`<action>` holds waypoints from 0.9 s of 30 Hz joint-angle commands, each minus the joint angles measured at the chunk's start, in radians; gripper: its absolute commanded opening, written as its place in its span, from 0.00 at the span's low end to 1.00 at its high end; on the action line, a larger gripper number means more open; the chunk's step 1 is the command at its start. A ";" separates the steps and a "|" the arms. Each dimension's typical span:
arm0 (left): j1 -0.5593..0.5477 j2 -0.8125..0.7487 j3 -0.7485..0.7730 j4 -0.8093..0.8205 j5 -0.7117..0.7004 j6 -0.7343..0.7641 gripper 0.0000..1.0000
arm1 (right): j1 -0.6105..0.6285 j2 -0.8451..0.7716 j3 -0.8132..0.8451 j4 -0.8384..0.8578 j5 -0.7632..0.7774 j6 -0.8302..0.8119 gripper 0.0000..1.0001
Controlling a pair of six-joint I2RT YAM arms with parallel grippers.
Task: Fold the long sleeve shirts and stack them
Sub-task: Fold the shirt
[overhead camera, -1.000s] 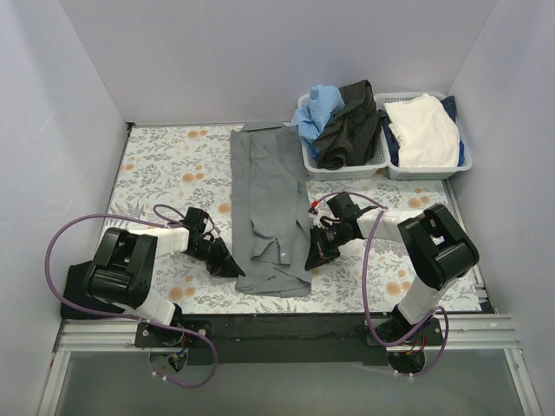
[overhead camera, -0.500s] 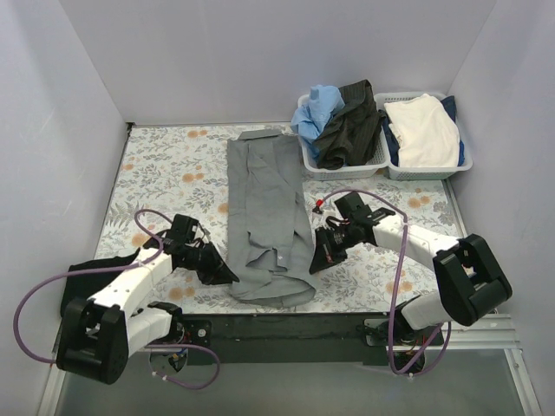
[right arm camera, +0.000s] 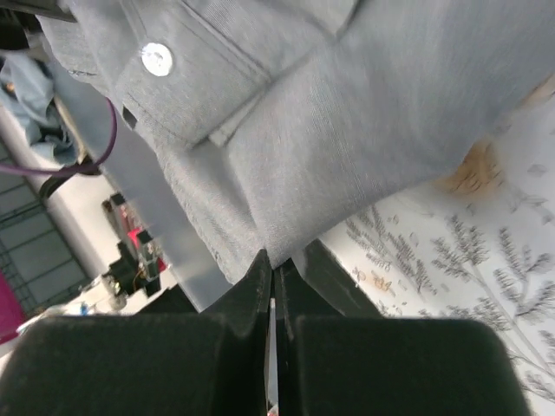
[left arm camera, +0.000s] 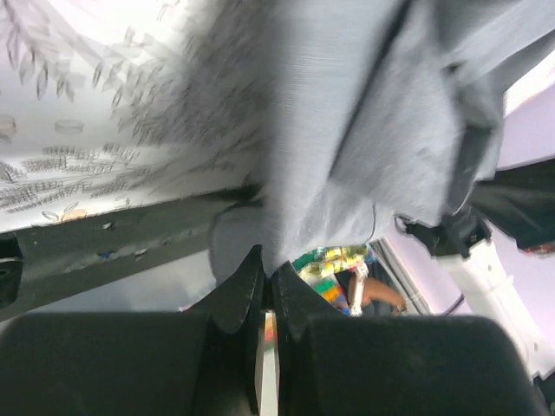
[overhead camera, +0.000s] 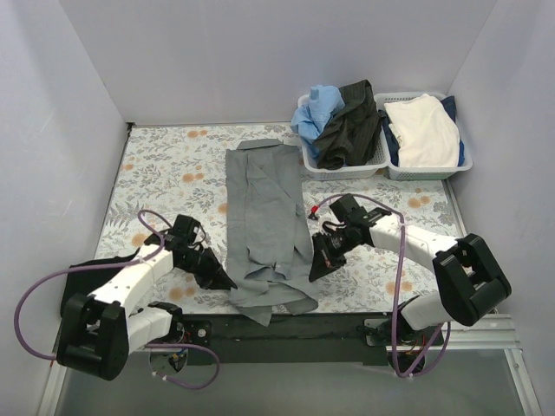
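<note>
The shirt (overhead camera: 264, 217) is mid-grey; the table cover (overhead camera: 165, 173) white, grey-leaved, orange-flowered.

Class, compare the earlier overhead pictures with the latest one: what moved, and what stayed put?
The left gripper and right gripper, both shut on the grey shirt, drew its near end toward the near edge of the table, bunching it. The baskets stayed put.

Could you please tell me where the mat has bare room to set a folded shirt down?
The far-left mat, between the left wall and the grey shirt, is bare. A smaller strip lies before the baskets. Crowded: the near edge, where the left gripper and right gripper pinch the shirt.
</note>
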 commanded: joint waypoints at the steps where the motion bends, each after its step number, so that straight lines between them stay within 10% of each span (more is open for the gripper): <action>1: 0.005 0.092 0.185 0.032 -0.141 0.008 0.00 | -0.007 0.034 0.189 -0.036 0.088 -0.006 0.01; 27: 0.029 0.781 0.900 0.266 -0.589 -0.022 0.00 | -0.146 0.582 0.818 0.108 0.343 0.126 0.01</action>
